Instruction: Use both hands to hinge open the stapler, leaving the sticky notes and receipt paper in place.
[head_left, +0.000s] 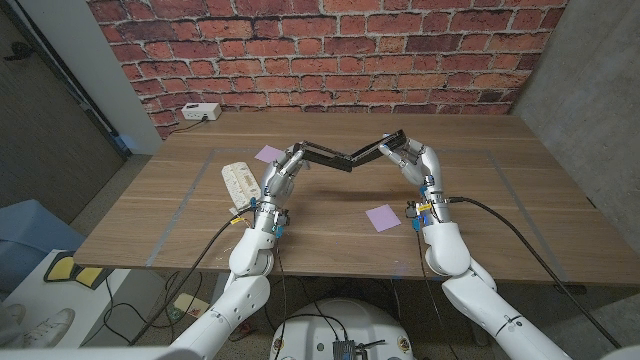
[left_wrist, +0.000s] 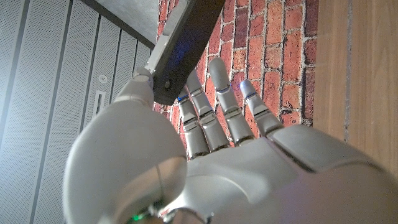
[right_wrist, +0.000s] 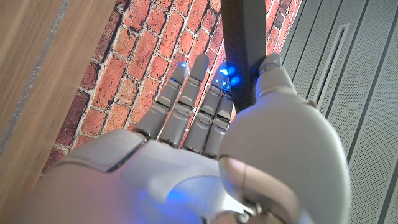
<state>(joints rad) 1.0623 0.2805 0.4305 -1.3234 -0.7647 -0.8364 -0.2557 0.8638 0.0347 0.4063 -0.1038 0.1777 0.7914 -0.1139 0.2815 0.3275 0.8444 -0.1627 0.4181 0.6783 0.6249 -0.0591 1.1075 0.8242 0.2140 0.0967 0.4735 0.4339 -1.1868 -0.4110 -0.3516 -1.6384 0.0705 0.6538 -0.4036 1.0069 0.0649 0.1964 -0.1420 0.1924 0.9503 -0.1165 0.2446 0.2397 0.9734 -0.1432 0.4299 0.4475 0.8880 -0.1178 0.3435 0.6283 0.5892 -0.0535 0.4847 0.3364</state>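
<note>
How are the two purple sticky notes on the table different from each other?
One sticky note lies farther back on the table, by the left hand; the other sticky note lies nearer the front edge, by the right arm. The back one is partly hidden behind the left hand; the front one shows whole. Both are purple, lie flat, and neither is touched by a hand.

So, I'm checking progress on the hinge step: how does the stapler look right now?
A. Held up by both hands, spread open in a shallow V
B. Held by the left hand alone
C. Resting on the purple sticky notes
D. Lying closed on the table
A: the stapler is raised off the table, the left hand gripping one end and the right hand the other, its halves meeting in a shallow V.
</note>
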